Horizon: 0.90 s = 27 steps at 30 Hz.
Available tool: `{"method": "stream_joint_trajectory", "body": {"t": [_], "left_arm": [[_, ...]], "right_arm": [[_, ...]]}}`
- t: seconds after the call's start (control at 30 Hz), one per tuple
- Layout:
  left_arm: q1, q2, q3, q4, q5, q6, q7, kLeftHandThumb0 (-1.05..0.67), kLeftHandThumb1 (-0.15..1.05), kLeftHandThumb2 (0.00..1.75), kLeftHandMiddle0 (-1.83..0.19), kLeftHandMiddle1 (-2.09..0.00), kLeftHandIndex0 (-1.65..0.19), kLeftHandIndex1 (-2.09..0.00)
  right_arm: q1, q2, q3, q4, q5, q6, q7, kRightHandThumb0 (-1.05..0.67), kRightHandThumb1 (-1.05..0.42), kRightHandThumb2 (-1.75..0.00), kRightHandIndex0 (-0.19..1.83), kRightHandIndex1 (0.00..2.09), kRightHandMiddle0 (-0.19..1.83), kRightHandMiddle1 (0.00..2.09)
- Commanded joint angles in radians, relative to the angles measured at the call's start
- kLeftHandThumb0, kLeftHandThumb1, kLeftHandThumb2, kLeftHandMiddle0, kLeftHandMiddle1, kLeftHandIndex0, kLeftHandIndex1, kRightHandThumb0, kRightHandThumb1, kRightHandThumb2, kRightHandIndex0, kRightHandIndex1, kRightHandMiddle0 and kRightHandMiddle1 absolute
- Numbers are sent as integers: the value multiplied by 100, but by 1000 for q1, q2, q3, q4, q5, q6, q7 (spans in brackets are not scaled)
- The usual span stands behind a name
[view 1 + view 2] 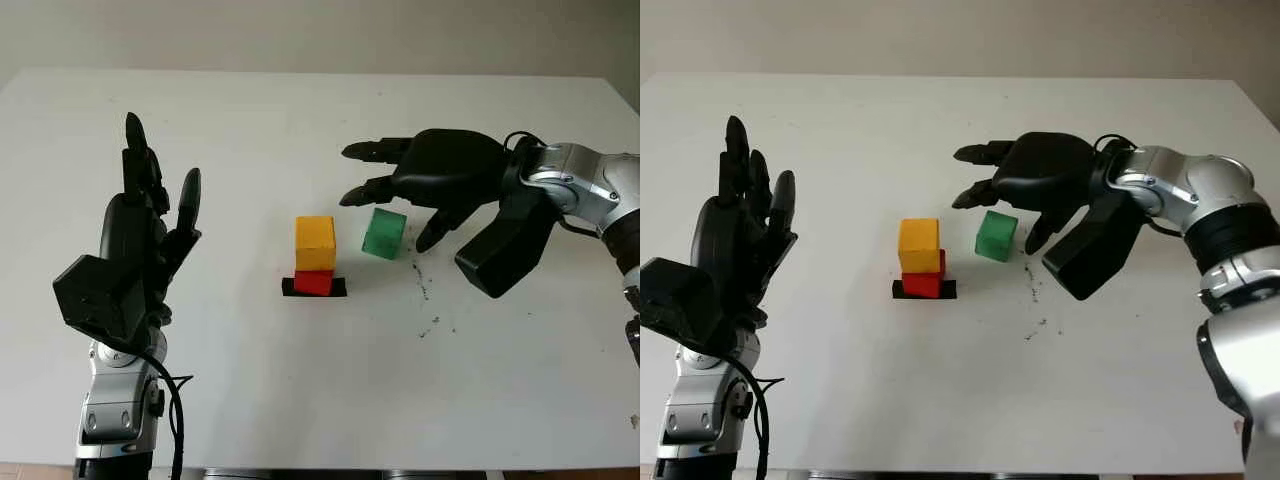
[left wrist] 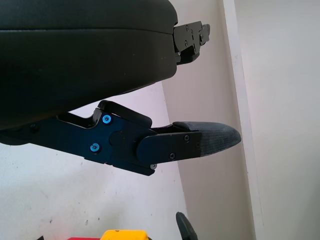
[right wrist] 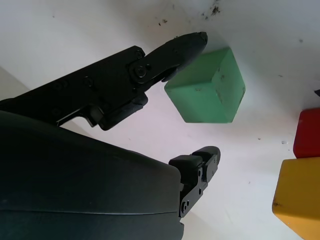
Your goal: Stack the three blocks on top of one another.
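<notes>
Our right hand hovers open just above the green block, holding nothing: the thumb reaches down on the block's right side and the other fingers extend out over its far left side, so the block sits under the span between them. In the right wrist view one fingertip is at the block's upper edge, though we cannot tell whether it touches. The block stands on the table, tilted a little against the table's edges, just right of the stack and apart from it. There the yellow block sits on the red block, which rests on a black patch. Our left hand is raised, open and idle, well off to the left. We judge the right hand to be far the nearer; green must go up and leftward onto yellow.
</notes>
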Motion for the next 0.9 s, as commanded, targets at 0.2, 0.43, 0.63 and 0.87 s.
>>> {"method": "stream_joint_trajectory", "body": {"t": [0.2,0.43,0.63,0.87], "left_arm": [[-5,13,5,-31,0,17,-6,-67,105,46,16,-6,17,-3],[-1,14,2,-46,5,37,-7,-67,105,46,17,-5,16,-3],[3,6,4,-49,2,40,-3,-66,105,45,16,-6,16,-4],[3,10,3,-39,6,30,-5,-68,105,46,17,-5,17,-4]], "right_arm": [[-8,33,39,39,-12,-6,-51,-50,-86,-6,2,6,42,14],[-8,49,74,81,-47,-15,-166,-49,-90,-7,8,8,54,21],[-22,51,137,98,-153,2,-383,-41,-98,-6,21,7,41,113],[-67,48,201,129,-245,49,-498,-32,-99,-5,25,7,37,140]]}}
